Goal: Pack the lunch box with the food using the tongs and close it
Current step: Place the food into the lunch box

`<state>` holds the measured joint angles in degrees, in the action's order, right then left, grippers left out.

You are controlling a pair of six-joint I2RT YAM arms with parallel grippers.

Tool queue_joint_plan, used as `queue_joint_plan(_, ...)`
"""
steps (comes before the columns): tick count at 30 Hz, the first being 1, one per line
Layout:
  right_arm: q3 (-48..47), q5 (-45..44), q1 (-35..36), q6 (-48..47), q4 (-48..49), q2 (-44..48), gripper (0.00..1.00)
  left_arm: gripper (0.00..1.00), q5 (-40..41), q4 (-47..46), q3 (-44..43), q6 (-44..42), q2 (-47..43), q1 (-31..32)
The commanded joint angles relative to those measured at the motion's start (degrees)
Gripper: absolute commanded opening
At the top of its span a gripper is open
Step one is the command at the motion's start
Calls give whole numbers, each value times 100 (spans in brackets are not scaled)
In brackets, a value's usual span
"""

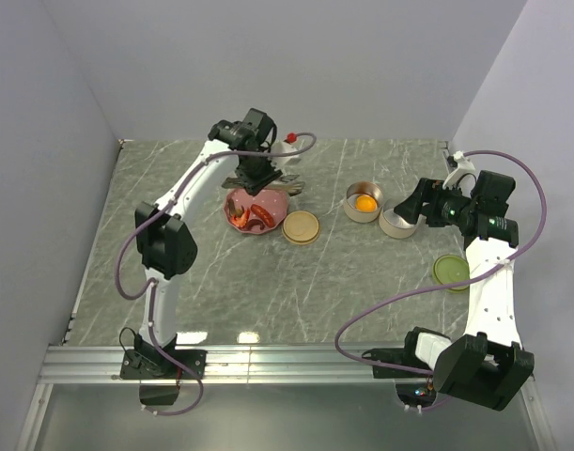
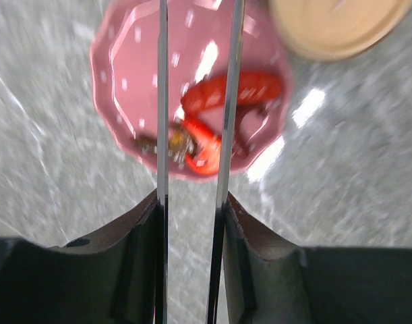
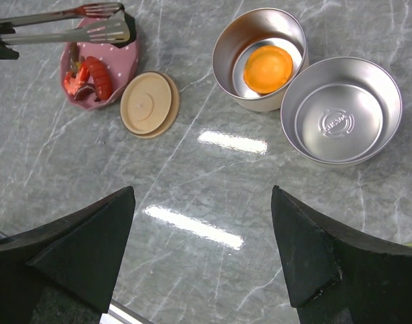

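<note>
My left gripper (image 2: 191, 202) is shut on the tongs (image 2: 162, 101), one finger pressing each slender arm from outside. The arms (image 3: 71, 34) reach out over the pink dotted plate (image 2: 131, 81) and hang above the food on it. On the plate lie red-orange sausage pieces (image 2: 249, 88) and a small dark-and-pale block (image 2: 175, 140). A round orange piece (image 3: 268, 67) sits inside one steel lunch box tin (image 3: 222, 57). A second, empty tin (image 3: 340, 111) stands against it. My right gripper (image 3: 202, 192) is open over bare table near the tins, holding nothing.
A tan round lid (image 1: 301, 227) lies just right of the plate. A green lid (image 1: 451, 272) rests on the table by the right arm. A white part with a red top (image 1: 288, 143) belongs to the left arm (image 1: 260, 174). Walls enclose the marble table.
</note>
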<state>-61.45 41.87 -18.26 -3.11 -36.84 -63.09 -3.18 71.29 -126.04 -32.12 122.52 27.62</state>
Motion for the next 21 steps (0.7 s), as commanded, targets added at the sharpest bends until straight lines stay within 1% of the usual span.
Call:
queue_joint_plan(1, -78, 76, 16, 74, 177, 69, 88, 11, -533, -641, -299, 100, -676, 323)
queue_joint_plan(2, -78, 67, 24, 100, 186, 69, 88, 10, -613, -947, -290, 161, -703, 384)
queue_joint_plan(7, -95, 32, 24, 101, 177, 104, 88, 9, -1394, -1696, -237, 469, -773, 543)
queue_joint_plan(10, -95, 23, 16, 101, 168, 113, 88, 9, -1711, -2126, -220, 549, -730, 666)
queue_joint_plan(14, -95, 14, 16, 101, 168, 122, 88, 10, -1940, -2593, -176, 549, -615, 850)
queue_joint_plan(18, -86, -38, 16, 48, 142, 174, 88, 11, -1809, -2822, -140, 435, -414, 991)
queue_joint_plan(21, -51, -82, 16, 13, 116, 227, 88, 11, -1581, -2603, -359, 303, -116, 1088)
